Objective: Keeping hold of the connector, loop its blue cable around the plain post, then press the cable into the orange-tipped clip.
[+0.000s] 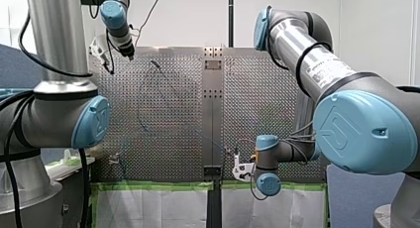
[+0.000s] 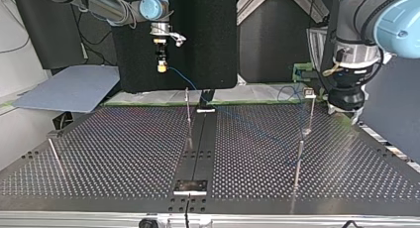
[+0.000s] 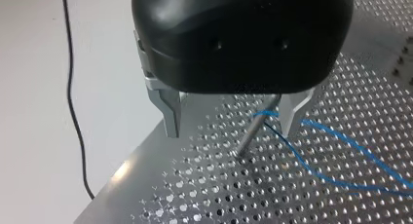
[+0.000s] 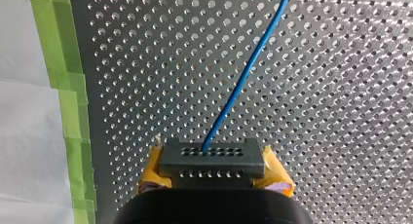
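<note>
The right gripper (image 4: 214, 171) pinches the connector (image 4: 212, 156) in its fingers far from the post (image 3: 252, 132), seemingly tensioning the blue cable (image 4: 237, 87) looped there, while the left gripper (image 3: 230, 131) is up and off to one side of the post, fingers open.

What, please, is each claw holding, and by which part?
My right claw grips the dark connector by its two ends, between yellow pads; my left claw is open, holding nothing.
</note>
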{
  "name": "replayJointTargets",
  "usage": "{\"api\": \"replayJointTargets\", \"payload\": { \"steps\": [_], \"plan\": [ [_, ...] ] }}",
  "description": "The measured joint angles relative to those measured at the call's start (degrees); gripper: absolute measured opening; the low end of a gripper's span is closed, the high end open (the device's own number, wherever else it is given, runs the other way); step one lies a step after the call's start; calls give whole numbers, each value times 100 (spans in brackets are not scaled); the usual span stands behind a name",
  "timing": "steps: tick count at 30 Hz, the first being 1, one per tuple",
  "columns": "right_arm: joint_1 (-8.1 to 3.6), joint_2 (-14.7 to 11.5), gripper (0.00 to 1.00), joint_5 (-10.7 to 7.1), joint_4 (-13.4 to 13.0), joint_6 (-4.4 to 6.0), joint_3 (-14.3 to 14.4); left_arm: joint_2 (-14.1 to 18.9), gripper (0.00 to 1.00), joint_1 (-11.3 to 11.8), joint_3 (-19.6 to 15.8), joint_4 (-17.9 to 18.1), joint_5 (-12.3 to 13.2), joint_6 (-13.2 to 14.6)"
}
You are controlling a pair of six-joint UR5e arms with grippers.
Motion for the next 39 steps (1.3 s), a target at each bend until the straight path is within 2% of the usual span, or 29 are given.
{"api": "replayJointTargets", "payload": {
  "steps": [7,12,19,28,34,39],
  "plan": [
    [0,-1,0,-2,1,-12,-7,-401,100,-171,442,-438,-188,440],
    [0,-1,0,-3,9,-13,-8,-499,100,-249,709,-710,-209,709],
    [1,-1,0,-4,32,-11,-16,-504,100,-413,1130,-1104,-29,1129],
    [9,0,0,-25,125,-23,-53,-530,100,-566,1623,-1012,384,1626],
    [28,0,0,-29,171,-40,-57,-730,100,-594,1751,-1029,161,1967],
    [42,-1,0,-29,187,-63,-60,-816,100,-611,1760,-1051,-122,2045]
  ]
}}
